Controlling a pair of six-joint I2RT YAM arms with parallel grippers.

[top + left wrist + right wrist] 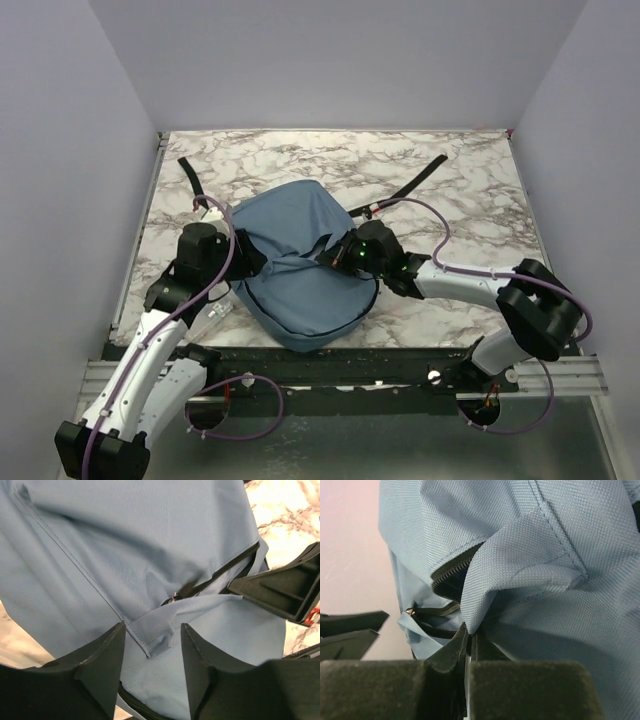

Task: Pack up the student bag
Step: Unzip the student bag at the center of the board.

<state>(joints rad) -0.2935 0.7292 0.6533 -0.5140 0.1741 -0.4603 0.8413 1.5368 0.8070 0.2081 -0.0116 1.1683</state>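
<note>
The dusty-blue student bag point(300, 270) lies flat near the table's front edge, its black zip point(220, 575) partly open. My left gripper point(255, 262) is at the bag's left side. In the left wrist view it point(152, 647) is open, with a folded corner of blue fabric between the spread fingers point(107, 655). My right gripper point(335, 255) is at the bag's middle right. In the right wrist view it point(470, 637) is shut on a fold of the bag's fabric point(520, 575) beside the zip opening point(452, 567). No books show.
The bag's two black straps point(195, 175) point(420, 178) trail toward the back of the marble table point(480, 200). A small pale object point(222, 308) lies by the left arm at the front edge. White walls enclose three sides.
</note>
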